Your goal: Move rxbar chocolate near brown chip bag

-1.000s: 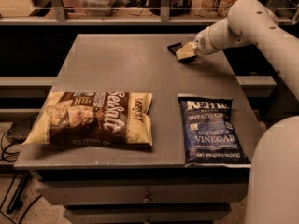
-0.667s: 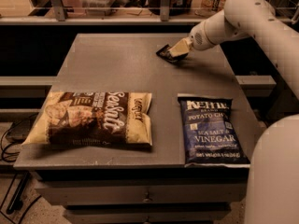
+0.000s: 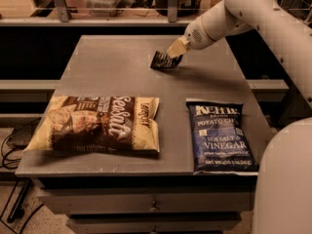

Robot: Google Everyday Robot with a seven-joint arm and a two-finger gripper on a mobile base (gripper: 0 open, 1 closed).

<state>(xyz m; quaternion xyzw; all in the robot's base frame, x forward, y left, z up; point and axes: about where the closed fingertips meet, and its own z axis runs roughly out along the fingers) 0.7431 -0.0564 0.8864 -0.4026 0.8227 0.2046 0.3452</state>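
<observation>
Bar's on the move, still a good way off from the bag

The gripper (image 3: 176, 49) has the rxbar chocolate (image 3: 162, 61) pinched by one end, fingers pressed onto the wrapper, and the bar hangs tilted, looking just clear of the table (image 3: 112, 72). That puts it beyond the brown chip bag (image 3: 97, 123) and off to the bag's right, well apart from it. Compared with a second ago, bar and gripper have slid together toward the brown chip bag, coming away from the table's far right corner, and the arm has swung along with them. So the grab looks done and the carry is underway. There's plenty of bare table left to cross before "near" counts. The blue Kettle bag (image 3: 219, 138), lying right of the brown chip bag, hasn't budged, and neither has the brown one.
</observation>
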